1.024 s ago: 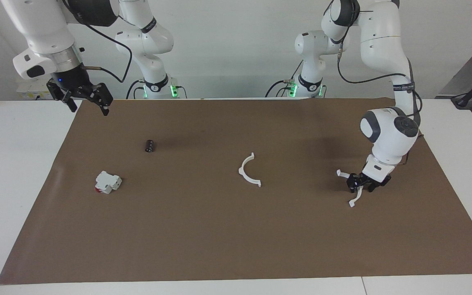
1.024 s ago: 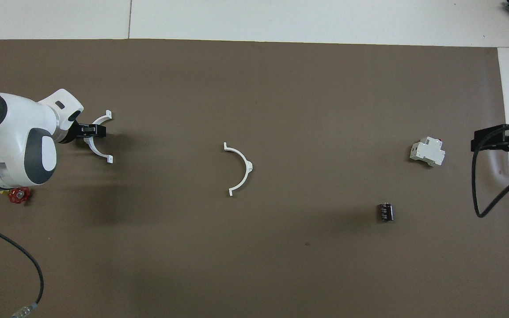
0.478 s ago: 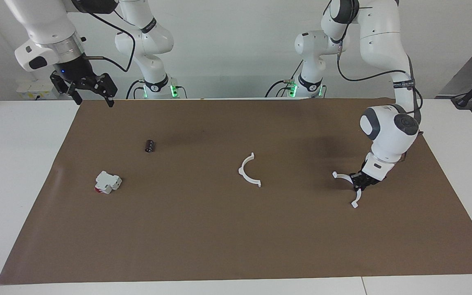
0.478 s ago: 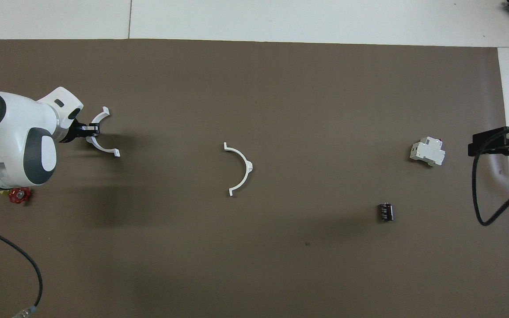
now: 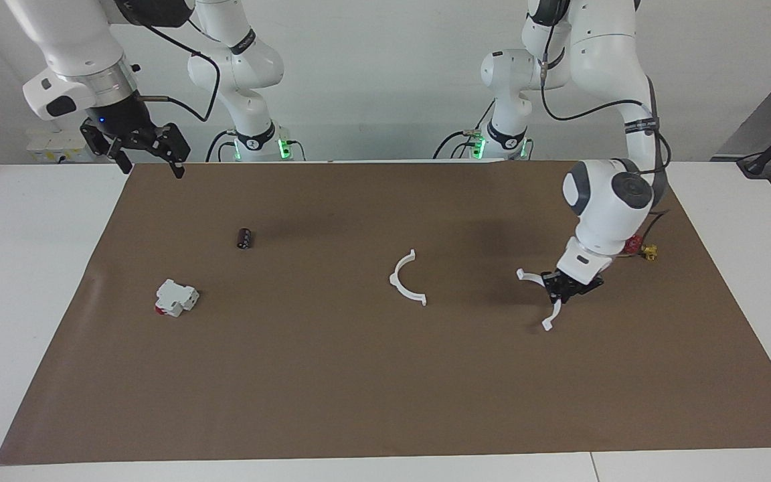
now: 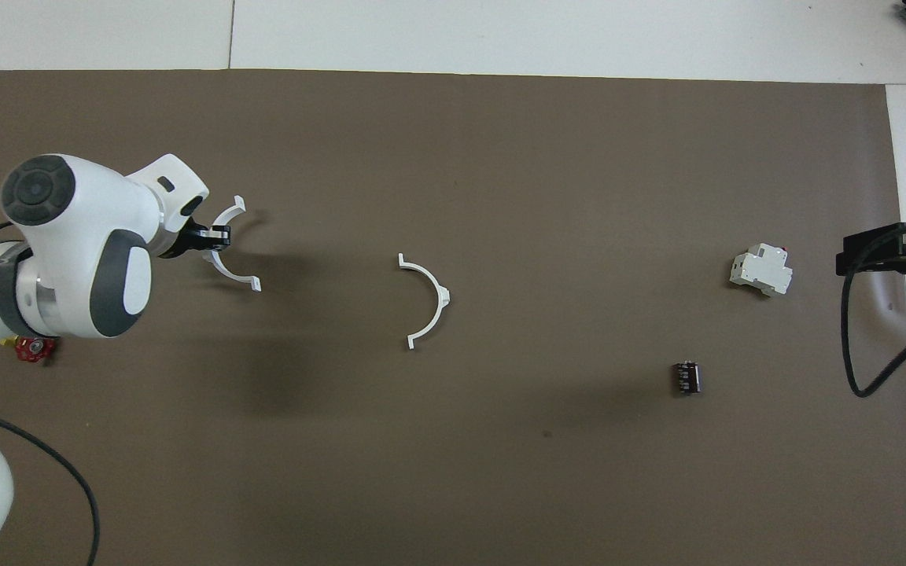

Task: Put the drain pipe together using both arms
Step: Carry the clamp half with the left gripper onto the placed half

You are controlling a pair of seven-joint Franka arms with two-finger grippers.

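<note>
Whereas one second ago the left gripper (image 5: 561, 289) stood low at the left arm's end of the brown mat (image 5: 385, 402) with its fingers only half closed around one half-ring arc (image 5: 536, 280), it is now closed on the middle of that arc and has carried it toward the centre of the desk (image 5: 24, 268). The held arc has turned with the move: in the overhead view its open side faces away from the gripper, toward the right arm's end of the desk, with one end tab pointing away from the robots and the other toward them. In the facing view the arc's lower tab sits just above its shadow on the mat; whether it touches the mat cannot be told.

The second half-ring arc (image 5: 406, 279) lies flat near the middle of the mat, unchanged in place and attitude, well apart from the held arc.

The left arm's wrist has swung inward, uncovering in the facing view a small red and brass valve (image 5: 640, 247) on the mat, beside the wrist.

The right gripper (image 5: 136, 144) hangs open over the mat's edge at the right arm's end of the desk, slightly higher than a second ago; that arm waits.

The black cylinder (image 5: 244, 238) and the white blocky part with a red end (image 5: 175, 298) rest where they were, toward the right arm's end, the cylinder nearer to the robots.
</note>
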